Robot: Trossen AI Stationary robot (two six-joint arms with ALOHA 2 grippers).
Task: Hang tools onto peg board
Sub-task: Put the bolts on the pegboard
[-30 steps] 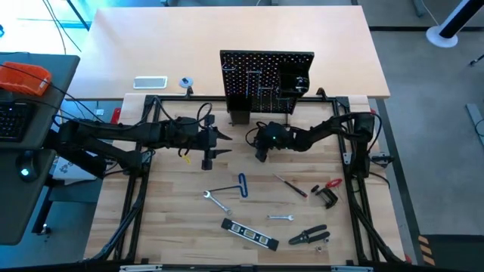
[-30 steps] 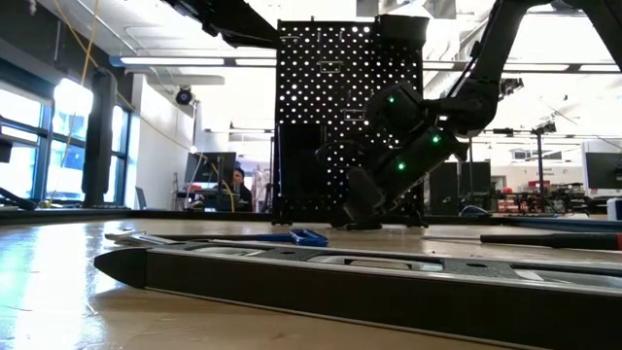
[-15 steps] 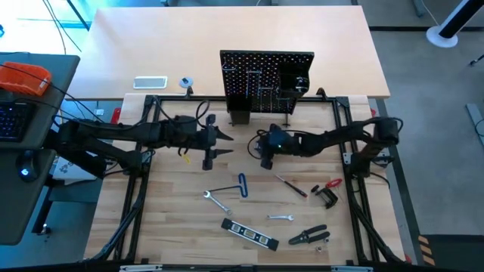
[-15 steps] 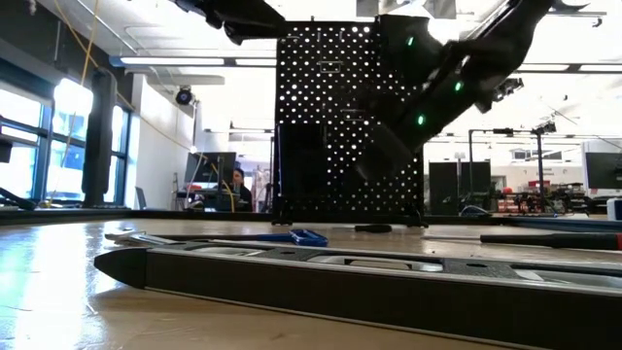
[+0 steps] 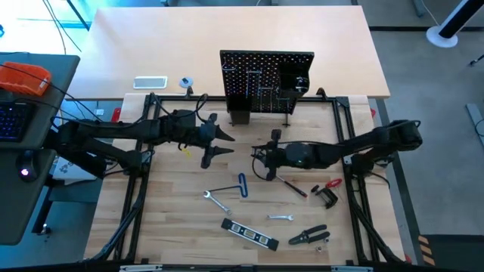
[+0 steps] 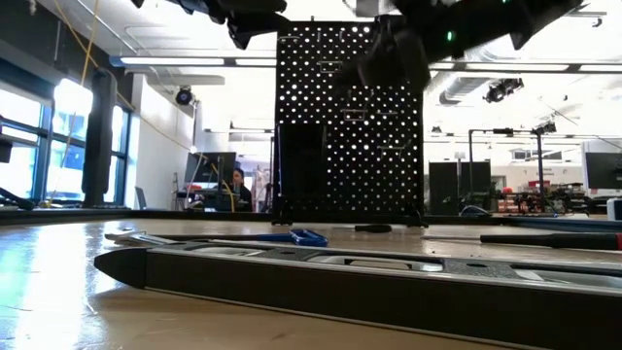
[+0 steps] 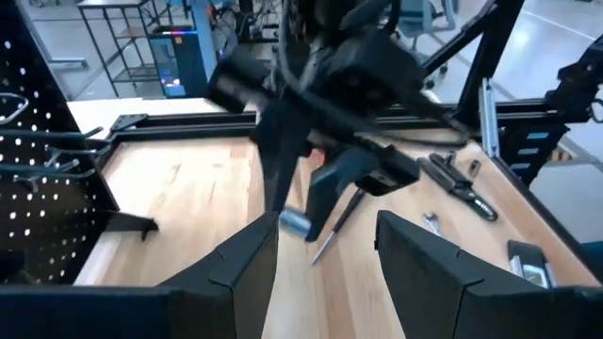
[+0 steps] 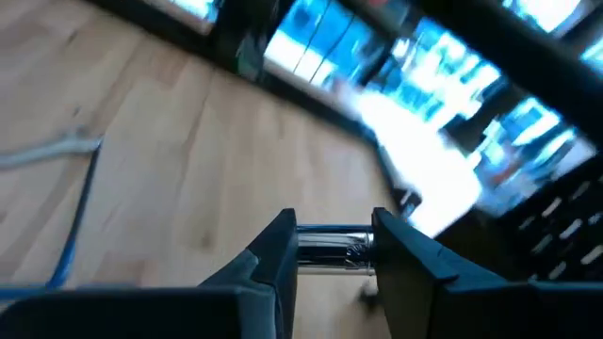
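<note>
Right gripper (image 5: 269, 157), pinching a silver metal shaft (image 8: 332, 248), hangs before the peg board (image 5: 266, 81); next, I judge, carry it to a hook.

No legible text or labels.

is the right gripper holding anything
Yes, the right gripper is clamped on a silver metal shaft held between its two fingers.
</note>
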